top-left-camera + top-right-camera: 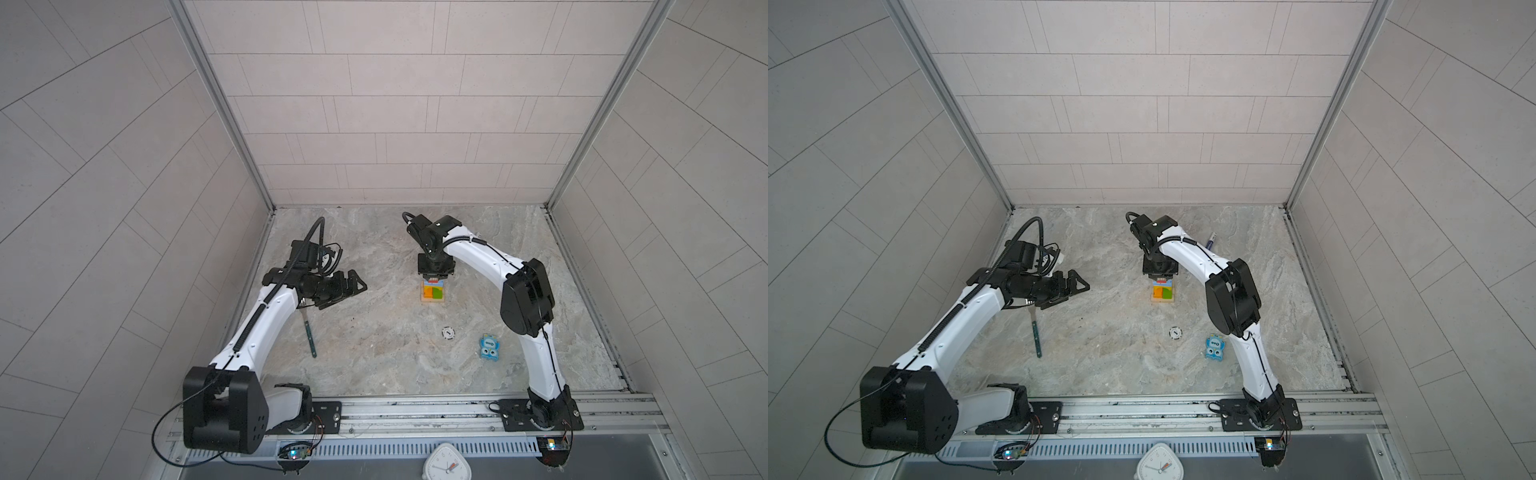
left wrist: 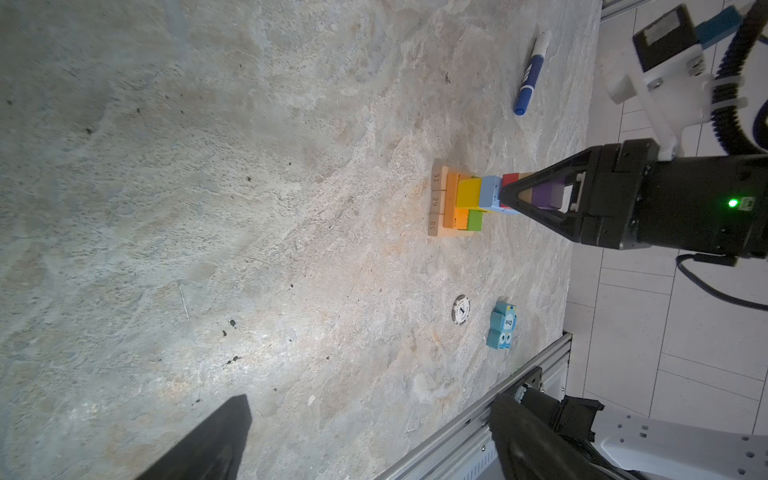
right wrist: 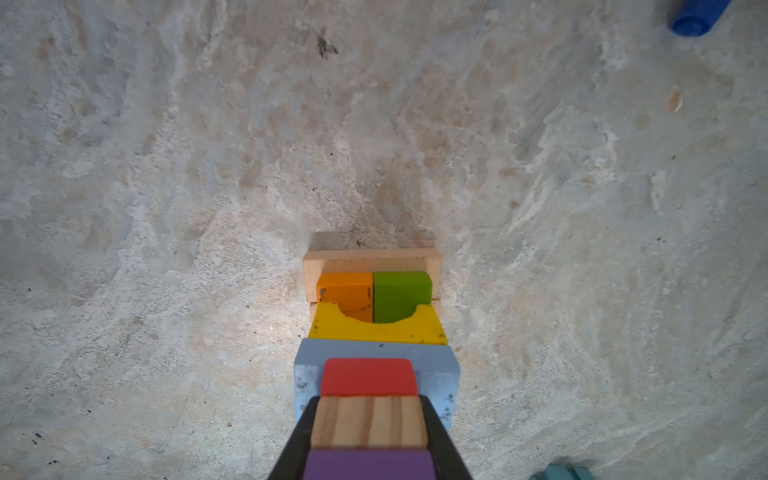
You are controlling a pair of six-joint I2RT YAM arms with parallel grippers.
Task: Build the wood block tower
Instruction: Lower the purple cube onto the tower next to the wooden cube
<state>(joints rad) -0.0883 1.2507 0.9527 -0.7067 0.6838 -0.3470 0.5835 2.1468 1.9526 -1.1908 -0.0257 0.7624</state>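
The tower (image 1: pixel 432 292) (image 1: pixel 1162 291) stands mid-table: tan base (image 3: pixel 371 259), orange block (image 3: pixel 345 291), green block (image 3: pixel 401 293), yellow arch (image 3: pixel 376 330), pale blue block (image 3: pixel 305 374), red cube (image 3: pixel 369 376). Above the red cube sit a striped natural cube (image 3: pixel 369 422) and a purple cube (image 3: pixel 370 465). My right gripper (image 3: pixel 370 401) (image 1: pixel 434 279) (image 2: pixel 505 195) comes straight down on the tower, shut on the striped cube, with the purple cube also between its fingers. Left of the tower, my left gripper (image 2: pixel 370 436) (image 1: pixel 357 284) hovers open and empty.
A blue cartoon-eyed toy (image 1: pixel 489 347) (image 2: pixel 503 326) and a white round token (image 1: pixel 447 332) lie in front of the tower. A blue marker (image 1: pixel 1211 240) (image 2: pixel 531 75) lies behind the right arm. A green-handled tool (image 1: pixel 309 336) lies under the left arm.
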